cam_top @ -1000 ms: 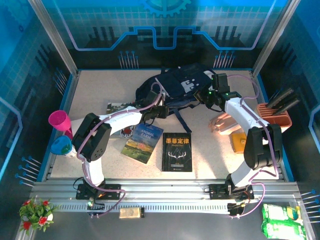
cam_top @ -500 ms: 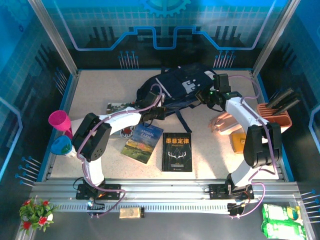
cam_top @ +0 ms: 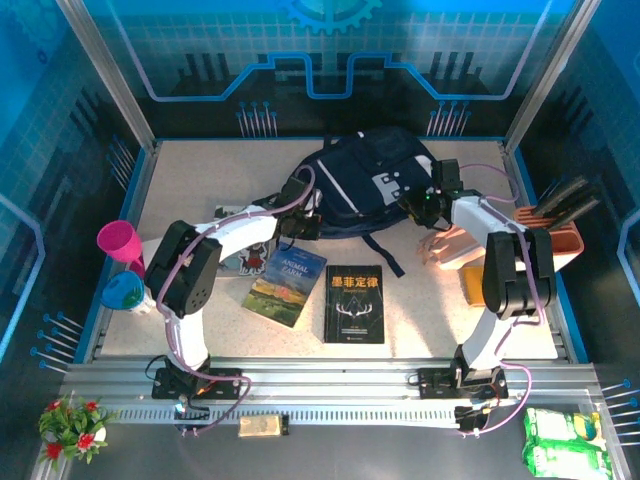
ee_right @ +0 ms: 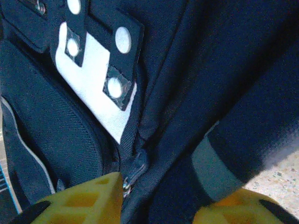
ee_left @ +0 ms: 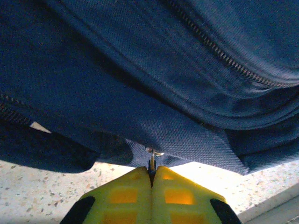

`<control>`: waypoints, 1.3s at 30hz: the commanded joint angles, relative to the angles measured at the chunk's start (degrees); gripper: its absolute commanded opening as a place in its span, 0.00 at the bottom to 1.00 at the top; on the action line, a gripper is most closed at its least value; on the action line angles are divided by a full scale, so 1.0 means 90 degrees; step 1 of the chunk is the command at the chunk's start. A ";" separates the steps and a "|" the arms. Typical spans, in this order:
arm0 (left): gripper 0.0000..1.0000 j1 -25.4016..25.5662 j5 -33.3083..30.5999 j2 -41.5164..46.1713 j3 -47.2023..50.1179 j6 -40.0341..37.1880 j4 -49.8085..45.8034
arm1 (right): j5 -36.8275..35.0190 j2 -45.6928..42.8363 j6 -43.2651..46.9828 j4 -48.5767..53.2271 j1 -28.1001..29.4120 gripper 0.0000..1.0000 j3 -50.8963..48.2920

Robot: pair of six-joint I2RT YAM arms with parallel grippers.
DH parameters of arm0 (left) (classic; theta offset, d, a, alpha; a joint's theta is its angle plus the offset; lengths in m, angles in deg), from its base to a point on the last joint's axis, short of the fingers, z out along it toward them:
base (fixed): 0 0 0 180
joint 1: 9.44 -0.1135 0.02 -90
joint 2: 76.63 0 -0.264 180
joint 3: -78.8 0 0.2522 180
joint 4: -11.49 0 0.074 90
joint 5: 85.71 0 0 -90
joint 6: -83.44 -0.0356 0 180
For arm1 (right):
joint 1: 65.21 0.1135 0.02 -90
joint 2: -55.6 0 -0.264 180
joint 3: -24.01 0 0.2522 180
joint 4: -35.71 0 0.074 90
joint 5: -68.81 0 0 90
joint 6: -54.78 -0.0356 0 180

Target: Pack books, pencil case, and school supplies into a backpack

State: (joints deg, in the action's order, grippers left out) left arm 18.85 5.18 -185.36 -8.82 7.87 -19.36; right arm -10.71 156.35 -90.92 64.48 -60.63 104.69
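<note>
One backpack (cam_top: 365, 175) being seen upper centre of top view, long axis lying left-right, straps trailing toward bottom edge. Three books being counted below it: black book (cam_top: 356, 303), Animal Farm book (cam_top: 286, 286), white-red book (cam_top: 243, 263). Zipper pull (ee_left: 153, 156) being pinched by left gripper (ee_left: 152, 171), jaws clamped tight. Right gripper (ee_right: 159, 198) being held spread apart over backpack seam.

white-red book (cam_top: 247, 263) mostly under the left arm (cam_top: 235, 232), orange piece (cam_top: 468, 283) half behind the right arm (cam_top: 508, 268)
</note>
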 commanded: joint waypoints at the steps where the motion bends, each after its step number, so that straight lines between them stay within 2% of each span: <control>1: 0.00 0.0049 0.0432 -0.0030 -0.0467 -0.0063 -0.0471 | -0.0168 -0.0620 -0.0132 -0.0195 -0.0087 0.51 -0.0276; 7: 0.00 0.0251 0.0602 0.0055 -0.1001 0.0082 -0.0922 | -0.0273 -0.1784 -0.0786 -0.0162 0.0044 0.63 -0.1160; 13: 0.00 0.0530 0.0693 0.0117 -0.1339 0.0128 -0.1129 | -0.0354 -0.2344 -0.1966 -0.0611 0.0846 0.67 -0.2033; 18: 0.00 0.0693 0.0756 0.0080 -0.1450 0.0171 -0.1176 | -0.0308 -0.2021 -0.2651 -0.1276 0.1474 0.68 -0.2219; 23: 0.00 0.0758 0.0880 0.0020 -0.1448 0.0212 -0.1178 | -0.0333 -0.1541 -0.2878 -0.1683 0.1744 0.71 -0.2151; 33: 0.00 0.0772 0.1173 -0.0049 -0.1384 0.0052 -0.1103 | -0.0438 -0.0806 -0.3097 -0.2548 0.1865 0.65 -0.2148; 39: 0.00 0.0772 0.1781 -0.0087 -0.1355 -0.0056 -0.0974 | -0.0333 -0.0456 -0.3137 -0.3172 0.1881 0.61 -0.2200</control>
State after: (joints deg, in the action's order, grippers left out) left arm 25.12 13.92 -186.04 -19.66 8.42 -30.24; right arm -13.20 150.39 -118.14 40.48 -44.48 84.91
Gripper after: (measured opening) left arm 0.053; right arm 0.610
